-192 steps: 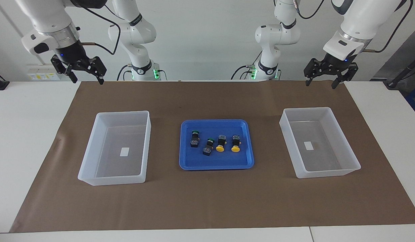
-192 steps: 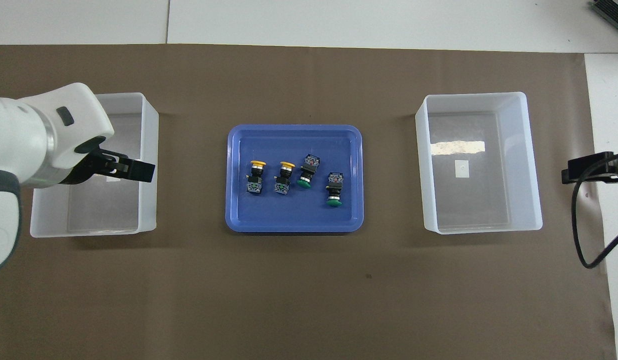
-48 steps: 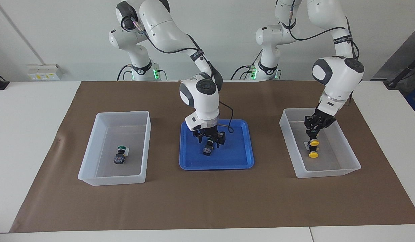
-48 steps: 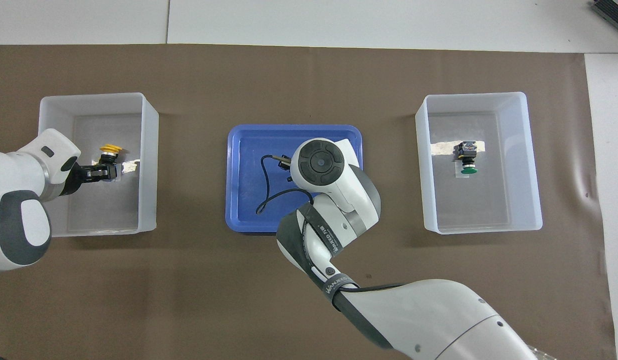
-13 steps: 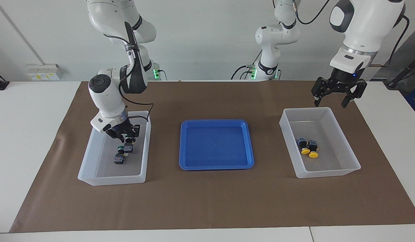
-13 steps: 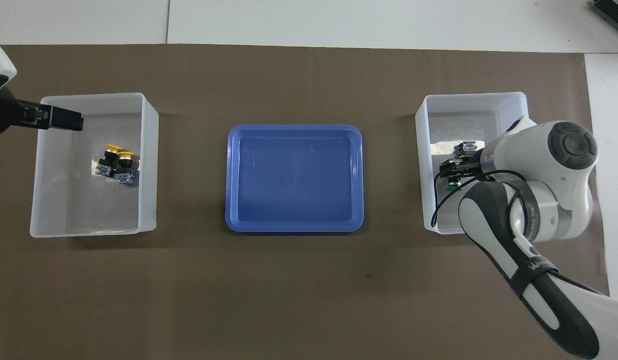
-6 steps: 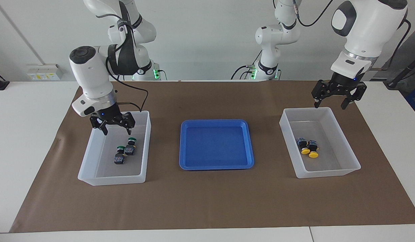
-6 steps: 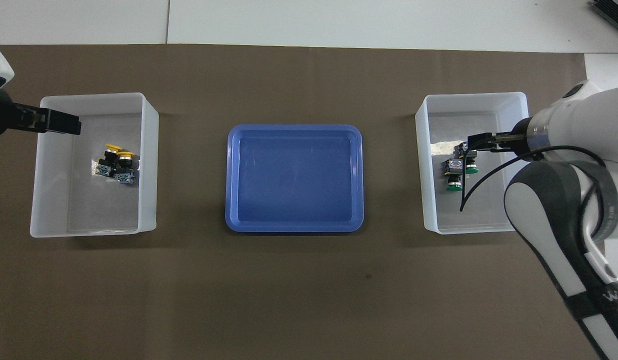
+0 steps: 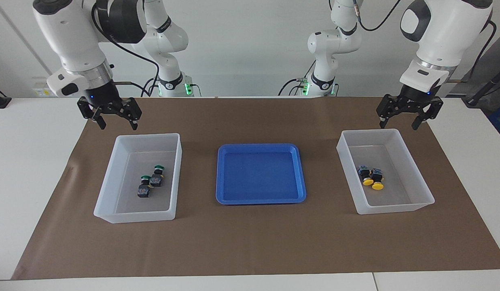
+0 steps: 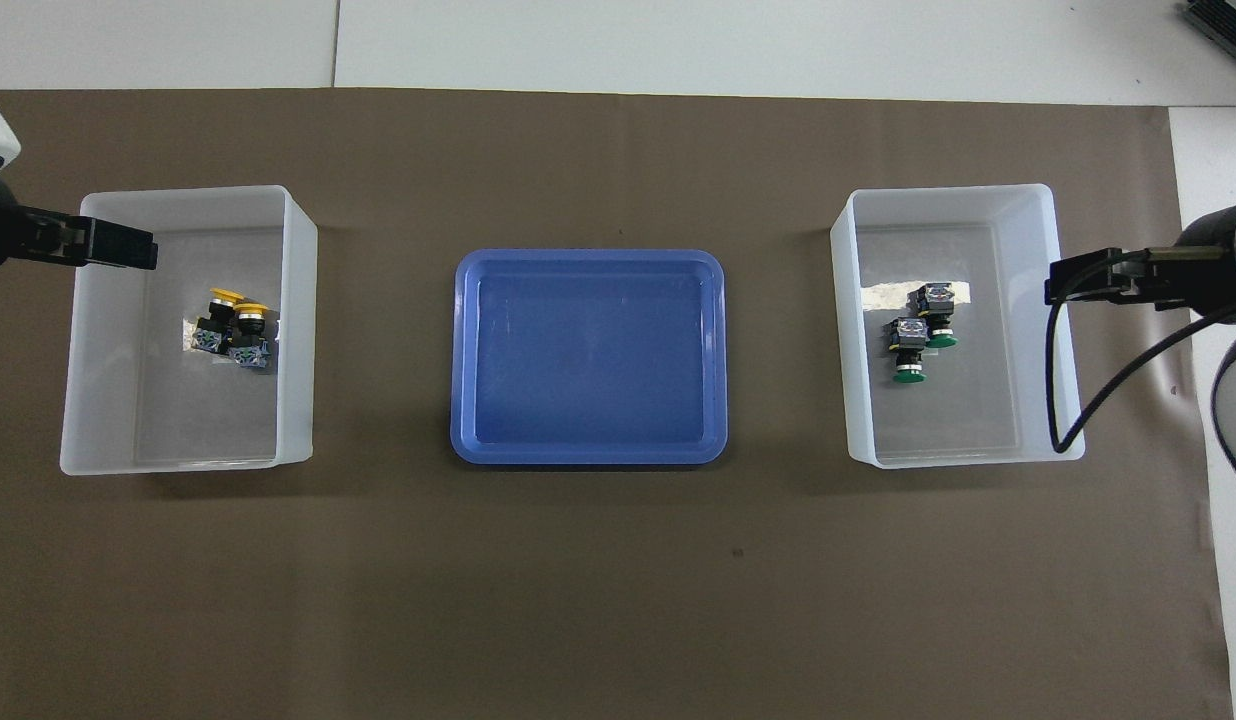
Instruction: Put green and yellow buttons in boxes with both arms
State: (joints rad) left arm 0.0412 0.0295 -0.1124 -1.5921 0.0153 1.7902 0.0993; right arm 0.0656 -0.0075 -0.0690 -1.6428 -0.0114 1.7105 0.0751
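Note:
Two green buttons [image 9: 157,176] [image 9: 144,187] lie side by side in the white box [image 9: 148,136] at the right arm's end; they also show in the overhead view [image 10: 936,312] [image 10: 908,352]. Two yellow buttons [image 9: 365,176] [image 9: 377,180] lie together in the white box [image 9: 371,132] at the left arm's end, also in the overhead view [image 10: 216,318] [image 10: 246,336]. My right gripper [image 9: 118,123] hangs open and empty, raised over its box's rim. My left gripper [image 9: 398,123] hangs open and empty, raised over its box's rim.
A blue tray [image 9: 260,173] with nothing in it sits on the brown mat [image 9: 250,242] between the two boxes. In the overhead view the left gripper [image 10: 128,247] and right gripper [image 10: 1063,278] cover the outer walls of their boxes.
My right gripper let go of the second green button in its box, then rose and drew back out of the box. My left gripper has hardly moved.

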